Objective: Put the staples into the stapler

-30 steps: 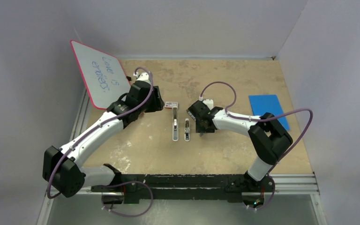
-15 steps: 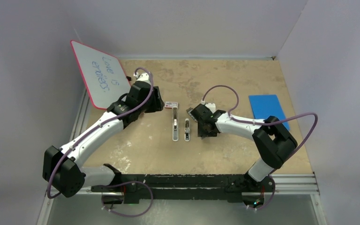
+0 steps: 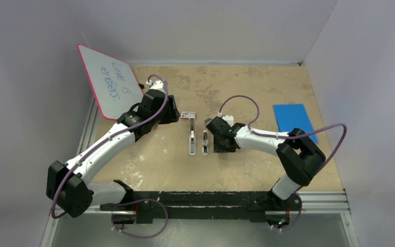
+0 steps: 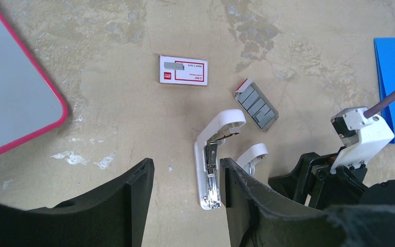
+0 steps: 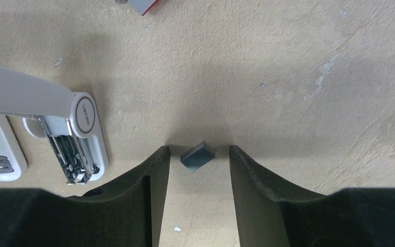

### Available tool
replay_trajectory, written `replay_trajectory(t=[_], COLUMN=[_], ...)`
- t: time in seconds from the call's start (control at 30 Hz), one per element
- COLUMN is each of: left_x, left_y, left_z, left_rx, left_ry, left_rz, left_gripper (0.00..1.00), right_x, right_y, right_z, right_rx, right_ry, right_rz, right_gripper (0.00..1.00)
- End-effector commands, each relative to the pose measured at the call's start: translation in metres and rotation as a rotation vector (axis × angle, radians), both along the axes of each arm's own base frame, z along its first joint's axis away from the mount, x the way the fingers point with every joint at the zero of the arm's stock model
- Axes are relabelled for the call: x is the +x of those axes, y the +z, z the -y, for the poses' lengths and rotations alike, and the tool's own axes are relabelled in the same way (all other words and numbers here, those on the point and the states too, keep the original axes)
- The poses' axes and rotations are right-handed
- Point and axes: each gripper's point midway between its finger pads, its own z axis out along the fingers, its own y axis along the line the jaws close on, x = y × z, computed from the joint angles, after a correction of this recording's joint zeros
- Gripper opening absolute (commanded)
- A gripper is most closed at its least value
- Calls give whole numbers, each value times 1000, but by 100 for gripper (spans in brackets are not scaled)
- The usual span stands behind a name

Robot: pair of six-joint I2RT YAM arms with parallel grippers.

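Sight of the staples (image 5: 197, 156) was blocked from above by the right gripper (image 3: 223, 144), set just beside the white stapler (image 3: 192, 144), laid open on the mottled tan table (image 3: 247, 87). From the left wrist, the left gripper (image 4: 186, 167) was shown parted and empty, one finger cutting off the stapler. From the right wrist, the small dark grey block was seen on the table between spread fingers, untouched, open tabletop lying beyond.

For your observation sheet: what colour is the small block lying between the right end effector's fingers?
The block is dark grey, clearest in the right wrist view.
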Motion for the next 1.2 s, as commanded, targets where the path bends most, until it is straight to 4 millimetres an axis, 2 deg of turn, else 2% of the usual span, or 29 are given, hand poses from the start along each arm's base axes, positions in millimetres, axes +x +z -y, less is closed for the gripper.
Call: replay_trajectory(t=[0.0,0.1,0.33,0.53,0.63,0.73,0.83,1.0,1.07,1.17], left_x=[3,4,3,3,3,3,3,3,3,3], left_y=[15,14,13,12,12,12,13,13,13,14], left_z=[-2,-2,-1,0,-1,0,-1,-1,-1,-2], left_rx=[-10,-11,-12,-14,-14,-14,-15,-14,-12,-10], left_ry=[-8,-7,-9,-12,-11,-12,-12,-11,-10,-6], left_rz=[59,57,53,50,49,49,51,54,54,57], left_gripper=[50,50,50,50,50,50,50,50,50,50], right_x=[-24,-25,-30,-31,-31,-29,-24,-11,-3,11], right_y=[-15,-13,-12,-2,1,2,5,14,16,15], right_z=[18,26,35,43,42,41,31,8,7,20], right_rx=[-77,-111,-125,-130,-119,-105,-66,8,6,-10], right_ry=[-21,-51,-121,-166,-179,-185,-160,-62,-37,-44], right_rz=[-74,-68,-68,-48,-37,-28,-15,15,32,38], right_gripper=[47,45,48,48,46,40,37,49,51,51])
